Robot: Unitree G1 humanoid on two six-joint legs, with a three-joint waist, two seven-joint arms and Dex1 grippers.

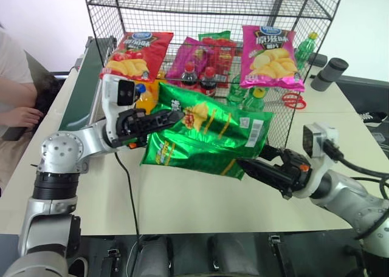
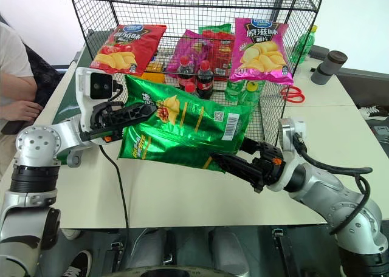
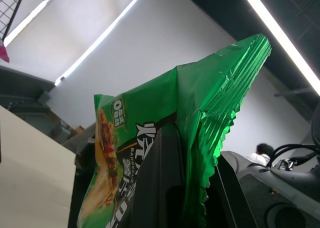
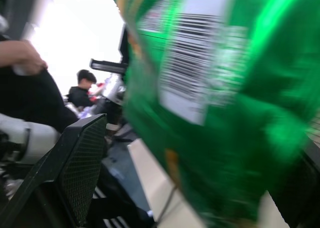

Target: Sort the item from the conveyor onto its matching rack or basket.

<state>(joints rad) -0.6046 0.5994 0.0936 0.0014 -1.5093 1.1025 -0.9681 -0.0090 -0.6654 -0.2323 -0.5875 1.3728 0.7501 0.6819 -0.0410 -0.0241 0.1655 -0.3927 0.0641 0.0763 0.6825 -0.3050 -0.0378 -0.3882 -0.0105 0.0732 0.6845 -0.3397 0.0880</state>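
Left gripper (image 1: 159, 120) is clamped on the green crisp bag (image 1: 206, 131), holding it clear of the table (image 1: 182, 204) in front of the black wire rack (image 1: 304, 22). Right gripper (image 2: 228, 161), jaws apart, sits around the bag's right end.

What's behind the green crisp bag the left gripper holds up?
Behind the glossy green crisp bag: the black wire-grid rack, with cola bottles and green bottles inside. The bag covers the cage's lower part.

We see the green crisp bag (image 1: 206, 131) in glossy, crinkled foil — its sealed edge ridged. The rack (image 1: 292, 10) is thin black wire grid, and the table (image 1: 182, 198) looks smooth, matt and pale.
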